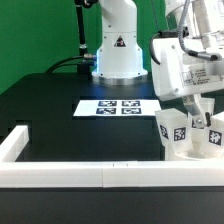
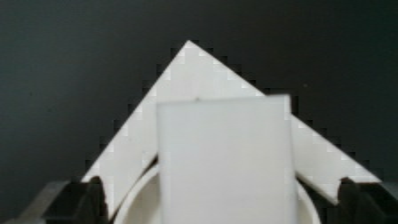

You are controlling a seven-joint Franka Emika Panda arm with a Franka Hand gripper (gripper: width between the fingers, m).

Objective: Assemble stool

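Three white tagged stool legs (image 1: pixel 176 129) stand close together at the exterior view's right, just behind the front border rail. My gripper (image 1: pixel 197 112) reaches down over the middle of this group. In the wrist view a white blocky leg (image 2: pixel 224 150) stands between the two dark fingertips (image 2: pixel 75 202), with a gap on each side. The gripper (image 2: pixel 217 206) is open around it. A white pointed shape (image 2: pixel 191 70) spreads behind the leg; I cannot tell which part it is. I can make out part of the round seat.
The marker board (image 1: pixel 120 107) lies mid-table in front of the arm's white base (image 1: pixel 118 50). The long white border rail (image 1: pixel 70 176) runs along the front and turns up at the exterior view's left (image 1: pixel 14 146). The table is black.
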